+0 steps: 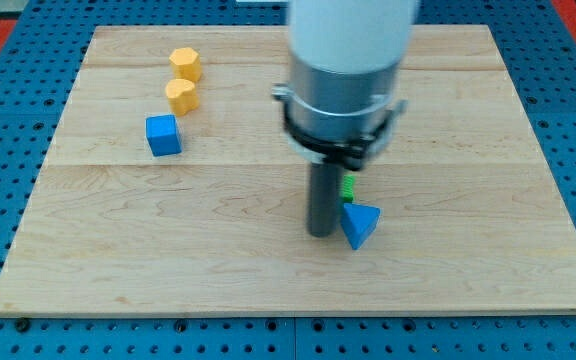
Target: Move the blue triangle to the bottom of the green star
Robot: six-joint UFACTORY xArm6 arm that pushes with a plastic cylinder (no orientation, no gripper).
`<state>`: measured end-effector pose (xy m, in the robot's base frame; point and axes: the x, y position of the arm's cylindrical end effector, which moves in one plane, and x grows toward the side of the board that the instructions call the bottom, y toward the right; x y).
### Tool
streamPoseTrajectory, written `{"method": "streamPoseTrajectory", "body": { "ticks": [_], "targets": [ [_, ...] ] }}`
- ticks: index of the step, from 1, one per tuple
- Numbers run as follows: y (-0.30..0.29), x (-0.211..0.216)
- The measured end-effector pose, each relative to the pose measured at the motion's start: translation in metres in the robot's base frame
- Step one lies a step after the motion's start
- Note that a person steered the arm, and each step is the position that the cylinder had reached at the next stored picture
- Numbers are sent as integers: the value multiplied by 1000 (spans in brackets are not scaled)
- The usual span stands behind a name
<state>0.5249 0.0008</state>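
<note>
The blue triangle [359,224] lies on the wooden board [168,260], right of centre and low in the view. My tip [320,233] stands just to its left, touching or nearly touching it. A small bit of green, the green star [349,185], shows just above the triangle; most of it is hidden behind my rod and the arm's body.
A blue cube [164,135] sits at the upper left. Two yellow blocks stand above it, one [181,96] close to the cube and one [185,64] nearer the view's top. The arm's large body [348,70] covers the upper middle of the board.
</note>
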Motion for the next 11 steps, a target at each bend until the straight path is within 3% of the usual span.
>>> {"method": "streamPoseTrajectory", "body": {
  "ticks": [1, 2, 3, 4, 5, 9, 11],
  "targets": [
    [-69, -4],
    [-11, 85],
    [78, 87],
    [110, 47],
    [100, 9],
    [71, 10],
    [104, -7]
  ]
}}
